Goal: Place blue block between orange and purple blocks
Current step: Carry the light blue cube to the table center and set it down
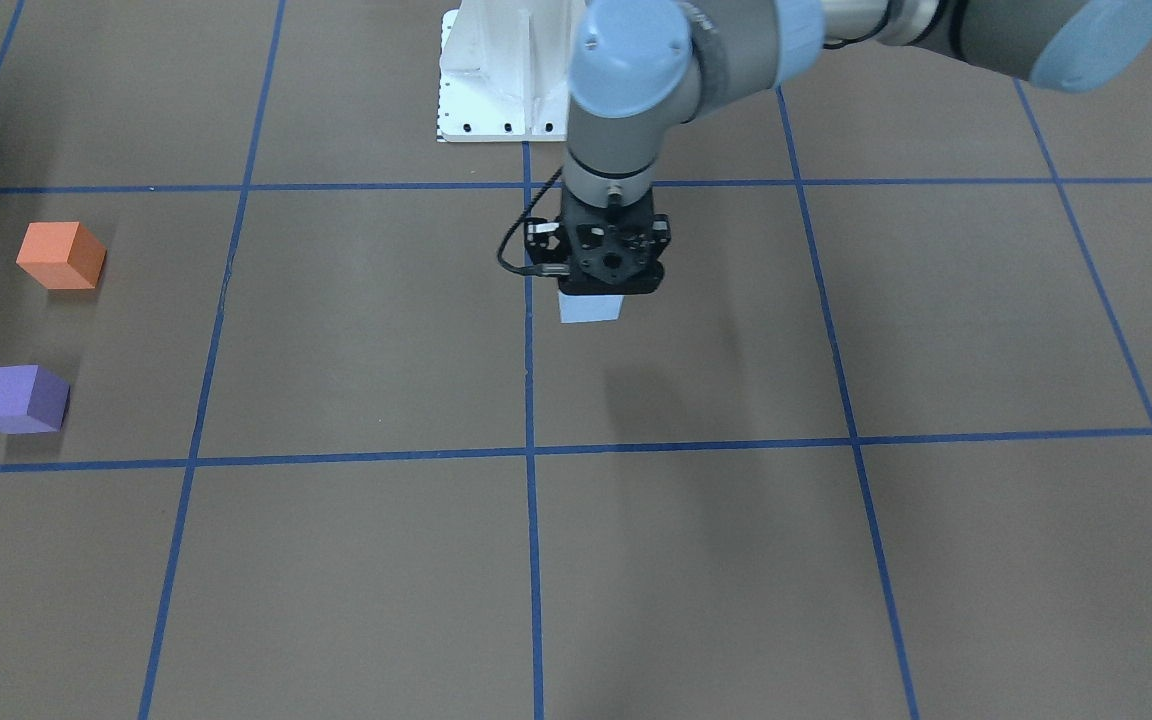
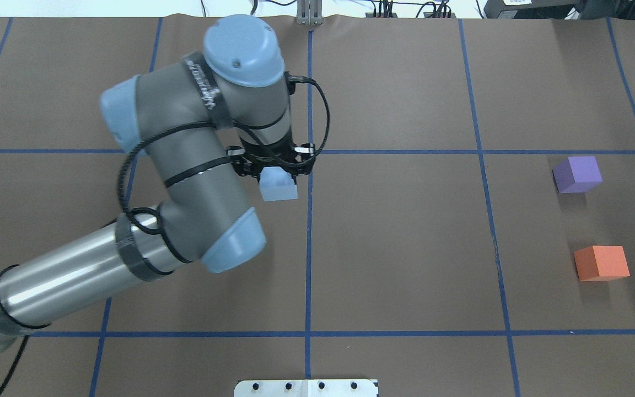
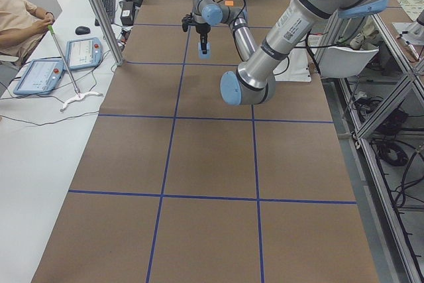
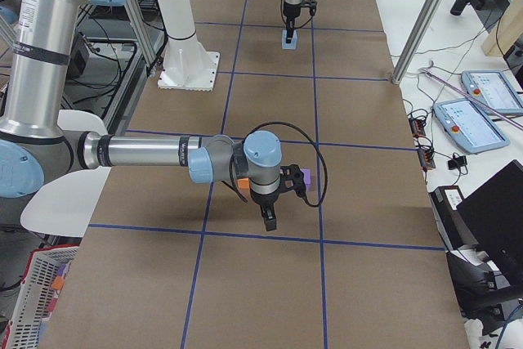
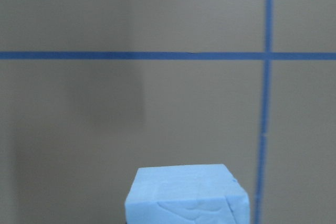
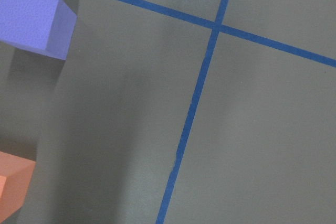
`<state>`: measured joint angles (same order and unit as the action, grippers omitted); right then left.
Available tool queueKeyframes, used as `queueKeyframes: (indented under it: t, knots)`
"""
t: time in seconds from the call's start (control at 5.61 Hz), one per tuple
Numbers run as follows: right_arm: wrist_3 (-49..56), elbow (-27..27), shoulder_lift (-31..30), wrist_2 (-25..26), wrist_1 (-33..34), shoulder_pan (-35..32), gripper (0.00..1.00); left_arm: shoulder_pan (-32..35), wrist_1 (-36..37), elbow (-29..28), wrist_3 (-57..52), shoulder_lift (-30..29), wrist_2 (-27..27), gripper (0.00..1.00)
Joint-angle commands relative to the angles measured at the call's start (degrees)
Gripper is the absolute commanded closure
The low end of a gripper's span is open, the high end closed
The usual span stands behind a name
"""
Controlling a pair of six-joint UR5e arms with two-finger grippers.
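My left gripper point(image 1: 608, 292) is shut on the light blue block point(image 1: 591, 308) and holds it a little above the brown table, near the centre tape line. The block also shows in the overhead view point(image 2: 278, 186) and low in the left wrist view point(image 5: 186, 195). The orange block point(image 2: 602, 263) and the purple block point(image 2: 577, 174) sit apart at the table's right end, with a bare gap between them. My right gripper point(image 4: 270, 220) shows clearly only in the exterior right view, hanging near these two blocks; I cannot tell whether it is open or shut. The right wrist view shows the purple block point(image 6: 34, 19) and the orange block point(image 6: 13, 182).
Blue tape lines point(image 2: 308, 231) divide the brown table into squares. The white robot base plate point(image 1: 496, 70) stands at the robot's side of the table. An operator point(image 3: 20, 21) with tablets point(image 3: 40, 74) sits beside the table's far edge.
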<state>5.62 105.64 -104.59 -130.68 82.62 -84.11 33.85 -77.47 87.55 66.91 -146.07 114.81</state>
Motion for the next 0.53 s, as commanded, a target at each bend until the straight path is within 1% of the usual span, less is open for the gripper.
queueKeyframes:
  t: [0.0, 0.18, 0.36]
  knots:
    - [0.0, 0.09, 0.0, -0.02, 0.0, 0.0, 0.0, -2.91, -6.43, -11.33, 2.62, -7.57, -1.87, 1.0]
    - [0.0, 0.09, 0.0, -0.02, 0.0, 0.0, 0.0, -2.65, -8.55, -14.92, 2.35, -6.78, -3.44, 1.0]
    - [0.0, 0.09, 0.0, -0.02, 0.0, 0.0, 0.0, -2.3, -14.14, -19.74, -0.44, -6.69, -4.41, 1.0]
